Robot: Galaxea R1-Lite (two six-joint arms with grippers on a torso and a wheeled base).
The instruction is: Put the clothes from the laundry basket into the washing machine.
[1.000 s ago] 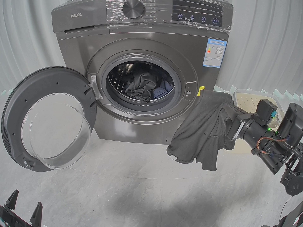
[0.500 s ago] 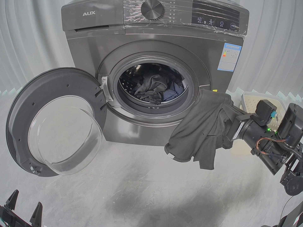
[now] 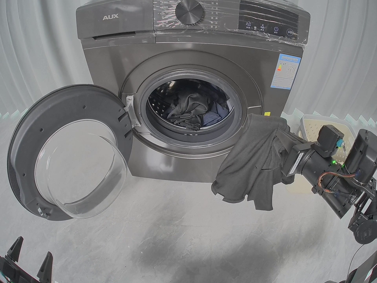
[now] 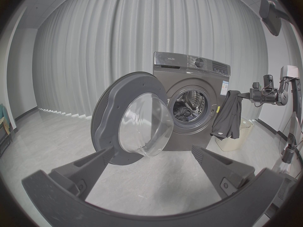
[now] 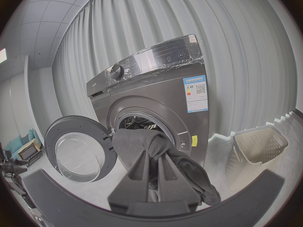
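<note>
Head view: dark garment (image 3: 251, 162) hangs from right arm (image 3: 326, 169) before washing machine (image 3: 188, 52), below-right of open drum (image 3: 188, 107); door (image 3: 59, 111) swung wide; laundry basket (image 3: 314, 124) behind arm.
Left wrist view: left end effector (image 4: 151, 152) spread apart, empty.
Right wrist view: right end effector (image 5: 153, 156) clamped on garment.

You are looking at a pale grey, stone-patterned floor (image 3: 176, 225) that carries everything here. The washing machine (image 3: 114, 59) stands on it at the far side, about the middle, with the pleated curtain (image 3: 35, 52) coming down to the floor behind it. The cream laundry basket (image 3: 311, 129) stands on the floor just right of the machine, a small gap between them.
</note>
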